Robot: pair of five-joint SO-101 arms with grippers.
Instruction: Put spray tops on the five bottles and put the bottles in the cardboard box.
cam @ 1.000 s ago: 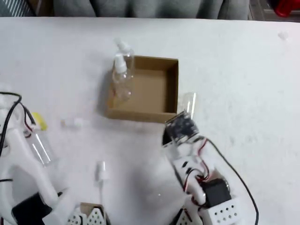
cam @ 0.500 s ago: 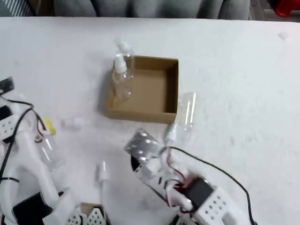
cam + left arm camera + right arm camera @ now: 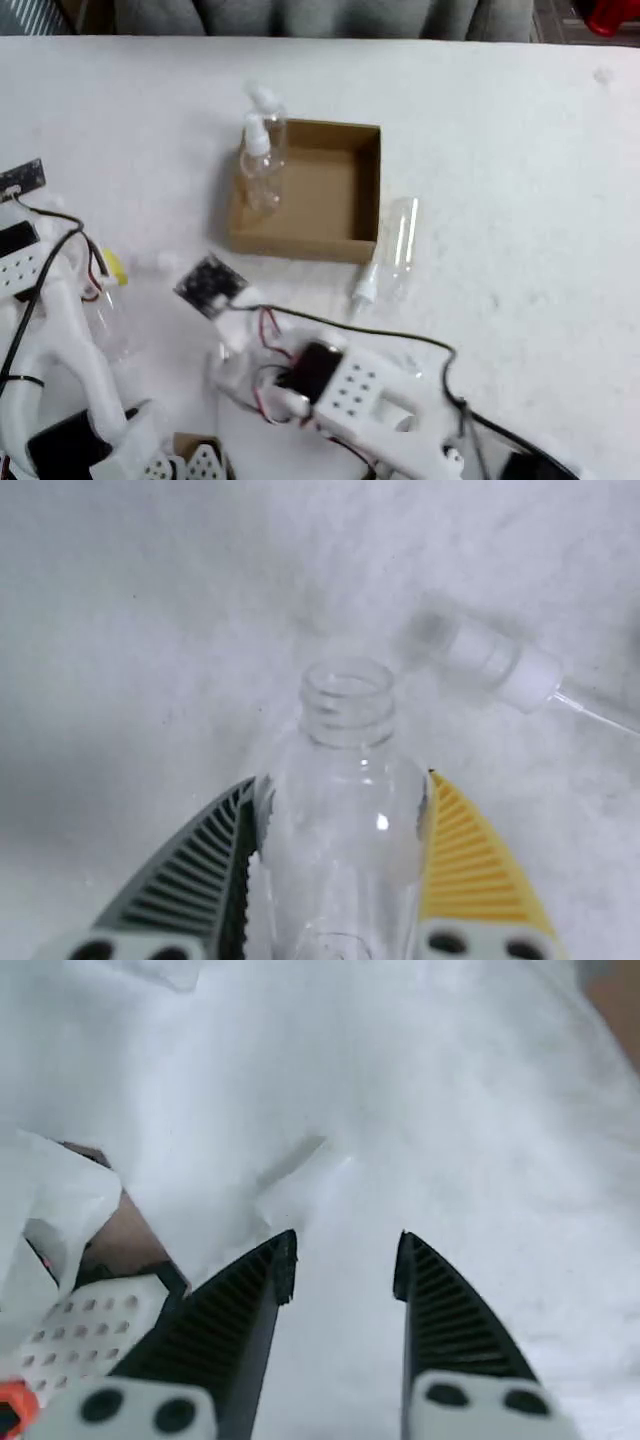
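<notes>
Toward the far edge of the white worktop (image 3: 520, 150), about midway between its left and right edges, sits the open cardboard box (image 3: 330, 195). Against the box's left wall are two clear bottles (image 3: 262, 155) with spray tops fitted, one behind the other. A third capped bottle (image 3: 393, 245) lies on its side on the worktop just beside the box's right wall, with its spray top (image 3: 364, 291) pointing toward the near edge.

By the left edge, the left arm (image 3: 60, 330) carries an uncapped bottle (image 3: 345, 810). The left jaws are clenched on its body, a black finger (image 3: 200, 865) on one side and a yellow finger (image 3: 475, 865) on the other. The bottle's open neck stands clear of the fingers. On the worktop near that neck lies a loose spray top (image 3: 495, 662), its thin tube trailing away from the bottle and apart from it.

Along the near edge, the right arm (image 3: 350, 385) stretches toward the left arm, well clear of the box. The right jaws are released and grasp nothing, their two dark ribbed fingers (image 3: 235, 1310) spread above bare worktop.
</notes>
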